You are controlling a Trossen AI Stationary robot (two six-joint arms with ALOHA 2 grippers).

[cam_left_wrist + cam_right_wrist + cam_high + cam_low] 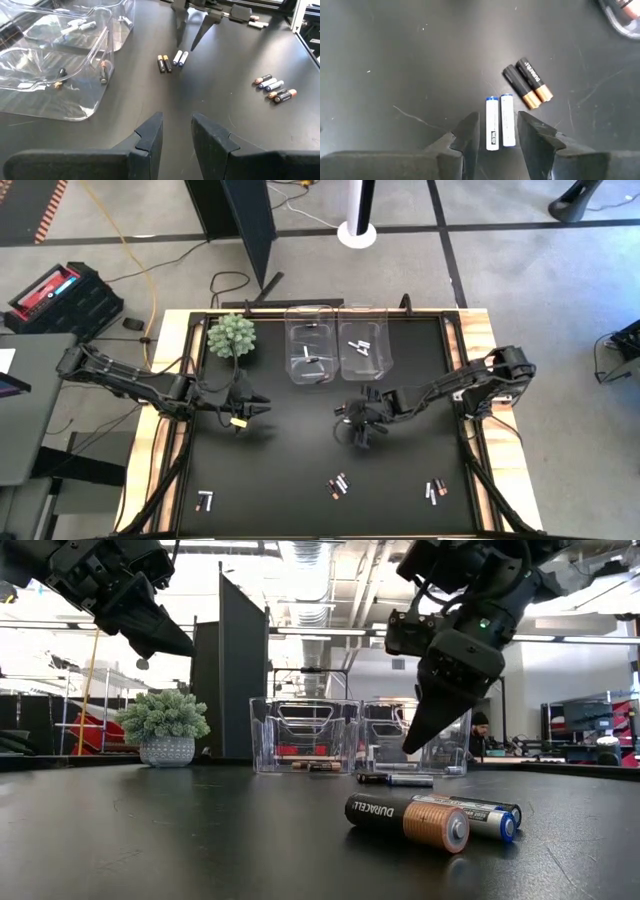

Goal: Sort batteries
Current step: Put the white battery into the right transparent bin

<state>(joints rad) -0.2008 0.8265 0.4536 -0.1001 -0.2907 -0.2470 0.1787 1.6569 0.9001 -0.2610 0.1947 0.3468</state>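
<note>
Two white batteries (499, 122) lie between the open right hand's (498, 131) fingers.

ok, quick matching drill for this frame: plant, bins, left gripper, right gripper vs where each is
1 plant
2 bins
3 left gripper
4 right gripper

A open, above two white batteries
B far left corner of the table
C open, over bare table on the left side
D side by side, middle of the far edge

Pairs: 1-B, 2-D, 3-C, 4-A
</note>
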